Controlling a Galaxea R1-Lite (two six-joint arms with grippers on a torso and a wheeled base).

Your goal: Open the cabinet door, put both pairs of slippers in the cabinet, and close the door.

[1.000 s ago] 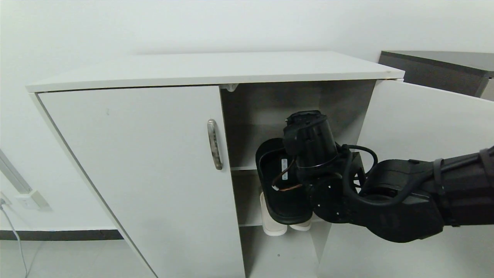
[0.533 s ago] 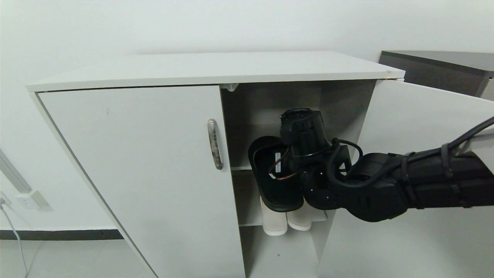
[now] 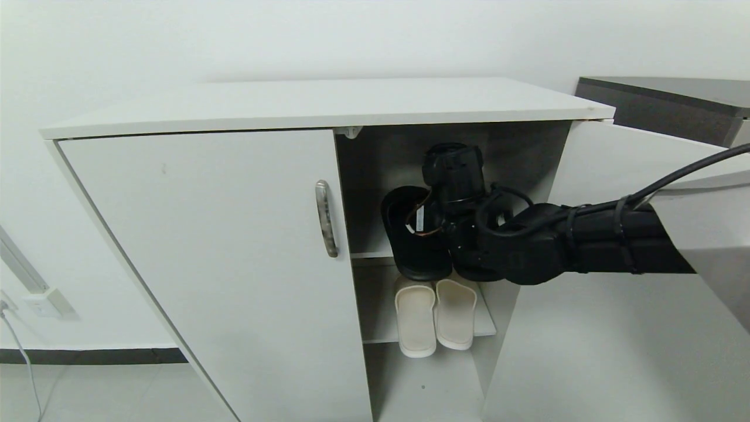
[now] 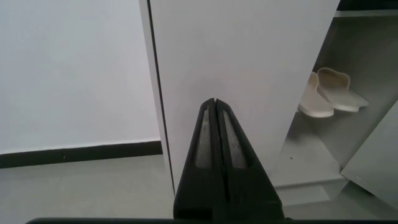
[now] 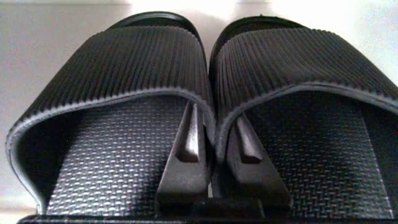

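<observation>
Right arm (image 3: 586,246) — matte black, rounded housings; a thick black cable (image 3: 691,170), strapped on, runs off toward two o'clock. Left end effector (image 4: 214,104) — black, tapered, grey-lined.

Held slipper pair (image 3: 413,234) in right gripper (image 5: 216,124) at cabinet (image 3: 328,105) upper compartment, directly above second pair (image 3: 435,316) (side by side on lower shelf (image 3: 375,335)).

- Left gripper (image 4: 214,104), fingers pressed flat together, facing the closed cabinet door (image 4: 242,56).
- White slippers (image 4: 329,93) side by side in the open compartment (image 4: 370,56) beside that door.
- Black baseboard (image 4: 81,153) along the wall (image 4: 68,68).
</observation>
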